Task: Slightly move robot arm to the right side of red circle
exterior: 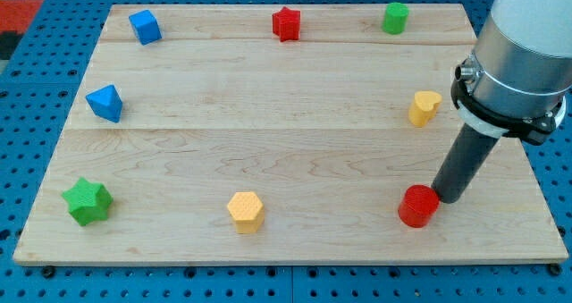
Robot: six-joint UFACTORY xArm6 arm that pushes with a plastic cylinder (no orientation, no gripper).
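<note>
The red circle (417,206) lies on the wooden board (286,133) near the view's bottom right. My tip (446,198) stands at the red circle's right edge, touching or nearly touching it. The dark rod rises up and to the right into the grey arm body (518,62) at the view's right.
A yellow heart (424,107) lies above the red circle. A yellow hexagon (245,211) sits at the bottom middle, a green star (88,201) at the bottom left. A blue triangle (105,103), blue cube (145,26), red star (286,23) and green cylinder (395,18) lie farther off.
</note>
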